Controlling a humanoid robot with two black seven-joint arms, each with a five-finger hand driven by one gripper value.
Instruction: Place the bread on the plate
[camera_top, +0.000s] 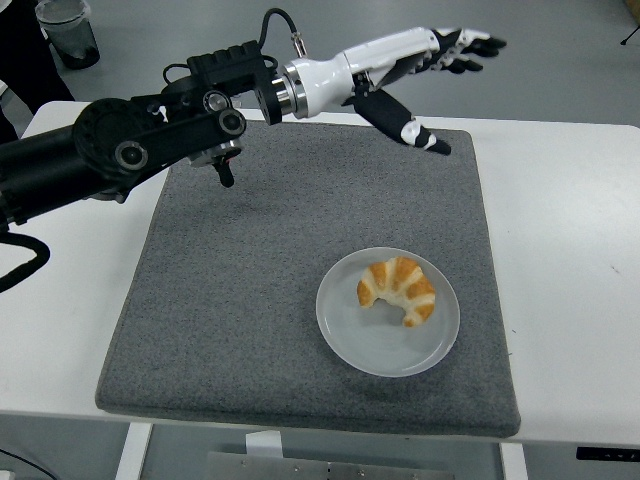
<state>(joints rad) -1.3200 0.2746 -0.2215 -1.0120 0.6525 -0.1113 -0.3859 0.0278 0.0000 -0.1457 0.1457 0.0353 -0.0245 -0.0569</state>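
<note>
A golden croissant-shaped bread lies on the white round plate, which sits on the grey mat toward its front right. My left hand is high above the mat's far edge, well clear of the plate, its white-and-black fingers spread out and its thumb pointing down-right, holding nothing. The black left arm reaches in from the left edge. My right arm is out of view.
The grey mat covers the middle of the white table. A dark cup stands on the floor at the far left, and a small clear object lies just past the table's far edge.
</note>
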